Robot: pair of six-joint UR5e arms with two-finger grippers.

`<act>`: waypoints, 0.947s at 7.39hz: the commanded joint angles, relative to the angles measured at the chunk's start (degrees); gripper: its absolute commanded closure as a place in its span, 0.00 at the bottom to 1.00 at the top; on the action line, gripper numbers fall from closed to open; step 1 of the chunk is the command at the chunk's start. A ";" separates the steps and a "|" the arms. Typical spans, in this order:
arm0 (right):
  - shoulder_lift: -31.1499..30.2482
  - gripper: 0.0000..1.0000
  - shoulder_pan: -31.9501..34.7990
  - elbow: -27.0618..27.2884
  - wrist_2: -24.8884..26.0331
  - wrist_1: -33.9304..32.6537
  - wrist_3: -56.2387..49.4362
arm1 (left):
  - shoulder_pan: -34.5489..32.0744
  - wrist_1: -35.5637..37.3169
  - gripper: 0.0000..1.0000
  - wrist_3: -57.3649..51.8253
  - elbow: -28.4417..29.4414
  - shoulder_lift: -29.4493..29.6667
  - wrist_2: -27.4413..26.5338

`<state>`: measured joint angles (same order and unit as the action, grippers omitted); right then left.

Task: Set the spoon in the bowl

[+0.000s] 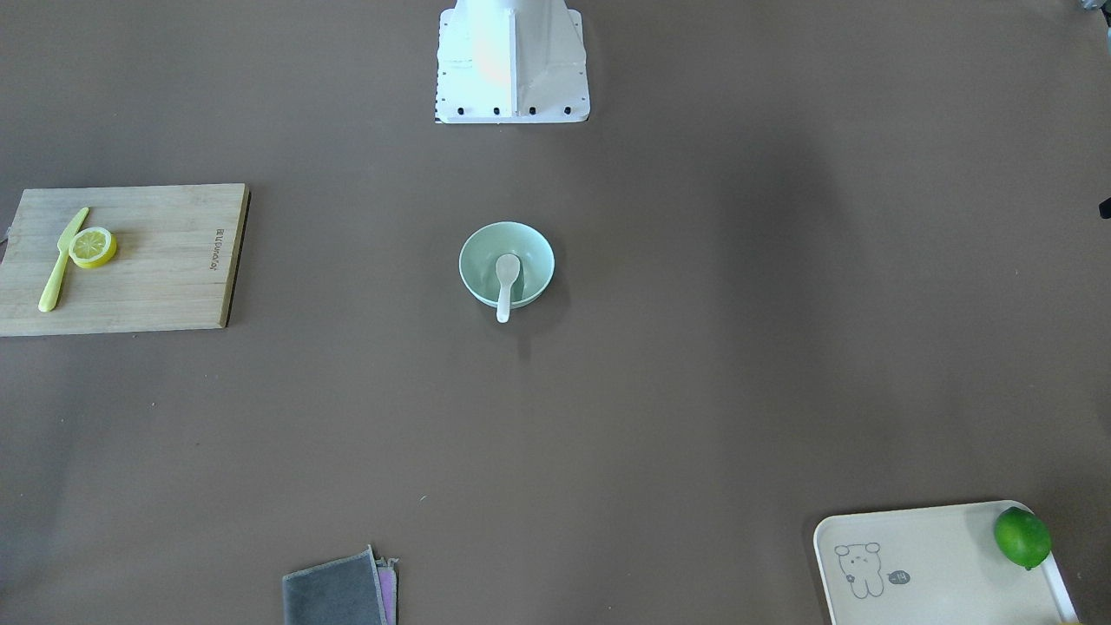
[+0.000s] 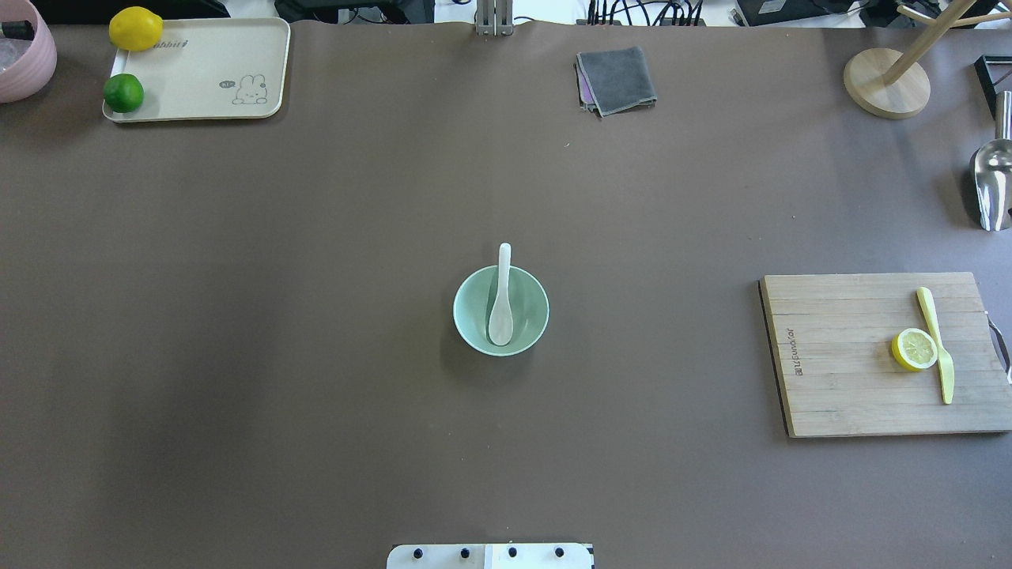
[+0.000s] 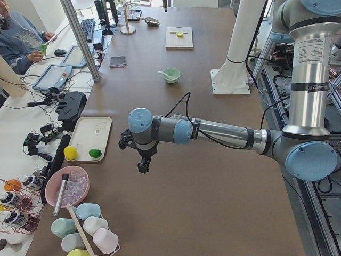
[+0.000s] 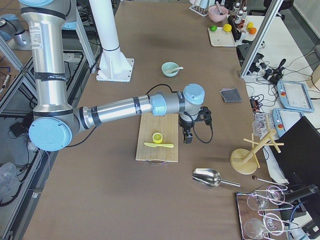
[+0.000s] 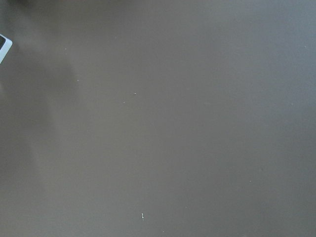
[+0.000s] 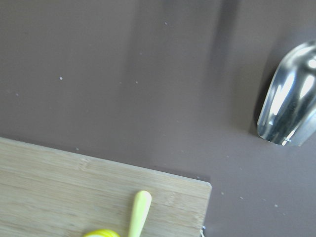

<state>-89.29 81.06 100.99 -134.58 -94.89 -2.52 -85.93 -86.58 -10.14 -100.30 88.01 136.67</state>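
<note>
The white spoon [image 2: 501,312] lies in the pale mint-green bowl [image 2: 474,332] at the table's middle, scoop inside and handle resting over the far rim. Both also show in the front-facing view: spoon [image 1: 506,276], bowl [image 1: 476,252]. No gripper touches them. My left gripper [image 3: 143,164] hangs above bare table near the left end, seen only in the left side view; I cannot tell if it is open or shut. My right gripper [image 4: 188,137] hangs beside the cutting board, seen only in the right side view; I cannot tell its state either.
A wooden cutting board [image 2: 838,379] holds a lemon slice [image 2: 914,349] and a yellow knife [image 2: 938,344]. A cream tray [image 2: 198,79] holds a lime and a lemon. A grey cloth [image 2: 617,79], a metal scoop [image 2: 992,182] and a wooden stand [image 2: 885,83] lie far back.
</note>
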 commanded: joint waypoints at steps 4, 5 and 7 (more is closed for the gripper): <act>-0.98 0.00 6.21 -5.29 -0.41 -0.04 -12.86 | -0.20 -1.04 0.03 0.39 0.45 -2.84 0.00; -0.89 0.00 6.21 -6.24 0.02 -0.04 -12.42 | -0.20 -1.31 0.03 0.21 1.41 -4.58 0.26; -1.59 0.00 6.21 -5.98 -0.33 -0.03 -12.33 | -0.98 -1.66 0.02 0.47 0.98 -4.60 0.17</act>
<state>-90.56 87.26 94.99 -134.82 -94.89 -15.02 -86.44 -88.05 -9.85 -99.23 83.62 136.84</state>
